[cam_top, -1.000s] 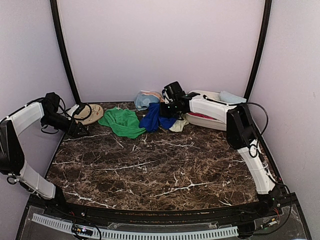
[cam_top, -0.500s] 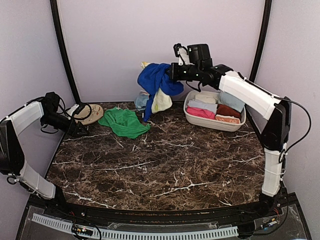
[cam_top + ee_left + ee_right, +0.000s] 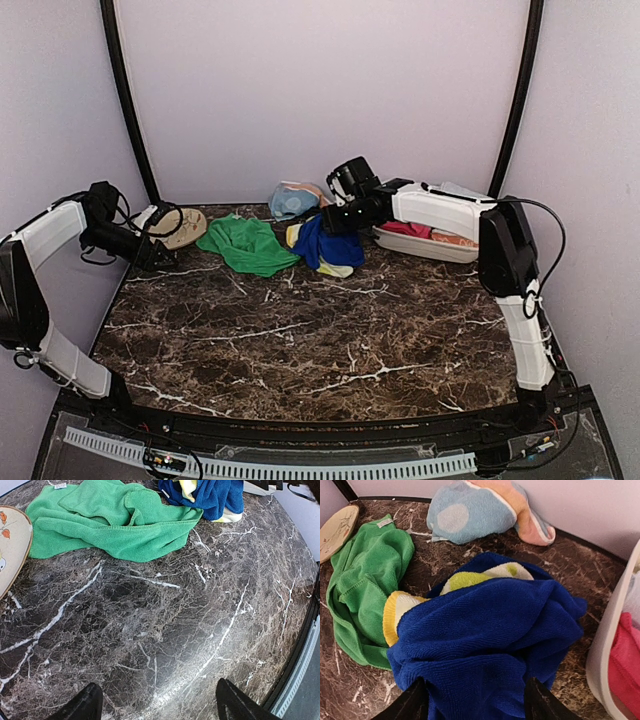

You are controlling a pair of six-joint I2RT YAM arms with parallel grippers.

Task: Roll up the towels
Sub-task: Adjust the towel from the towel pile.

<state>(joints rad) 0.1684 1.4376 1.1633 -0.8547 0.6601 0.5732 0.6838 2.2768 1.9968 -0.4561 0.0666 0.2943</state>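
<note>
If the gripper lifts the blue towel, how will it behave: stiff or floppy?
Probably floppy: the blue towel lies in soft crumpled folds, so it should drape when lifted. It may drag along the yellow-edged towel, which is partly tucked under it.

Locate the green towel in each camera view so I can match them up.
Top external: the green towel lies left of centre, towards the back of the table.
Left wrist: the green towel spreads across the upper left.
Right wrist: the green towel runs down the left side.
Shared landmark: the royal blue towel, bunched right beside it in all three views.
</note>
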